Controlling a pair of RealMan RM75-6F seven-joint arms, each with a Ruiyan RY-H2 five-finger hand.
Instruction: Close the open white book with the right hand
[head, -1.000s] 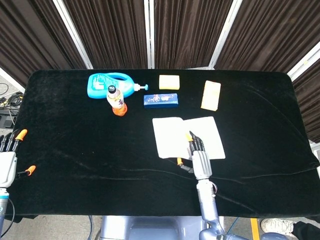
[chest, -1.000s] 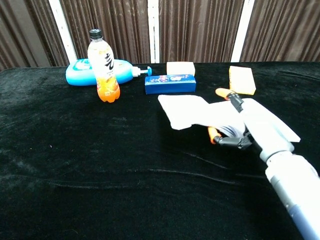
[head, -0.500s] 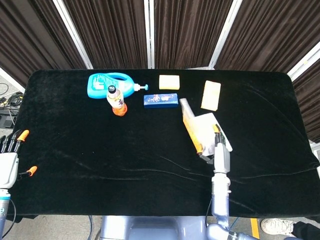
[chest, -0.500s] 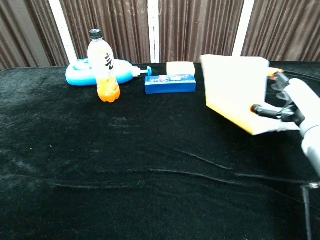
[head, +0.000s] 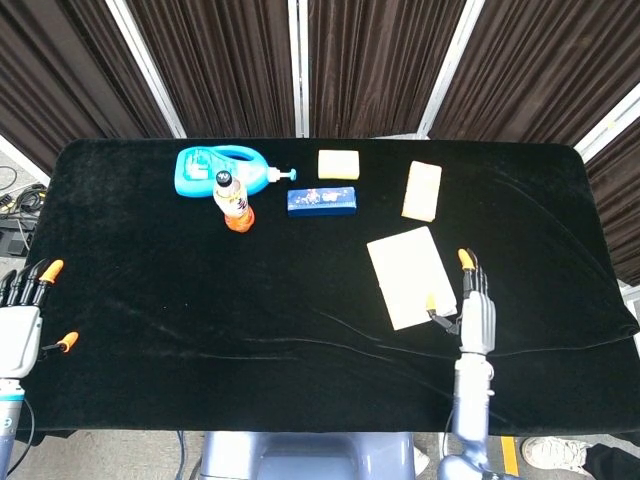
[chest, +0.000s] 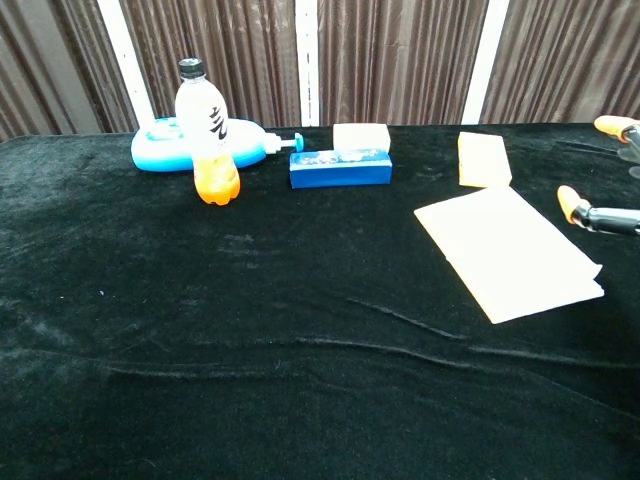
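1. The white book (head: 411, 276) lies closed and flat on the black tabletop (head: 150, 290), just to the left of the right hand (head: 476, 308).
2. The right hand holds nothing, its orange-tipped fingers (head: 464, 259) straight and apart; its thumb tip is near the book's near right corner, contact unclear.
3. Beyond the hand, past the book, lies a yellow sponge (head: 422, 190).
4. The left hand (head: 20, 322) hovers at the tabletop's far left edge, fingers spread, empty.

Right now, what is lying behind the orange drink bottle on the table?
Directly behind the orange drink bottle lies a blue detergent jug on its side, its pump nozzle pointing toward the blue box. The bottle covers the jug's middle in the chest view.
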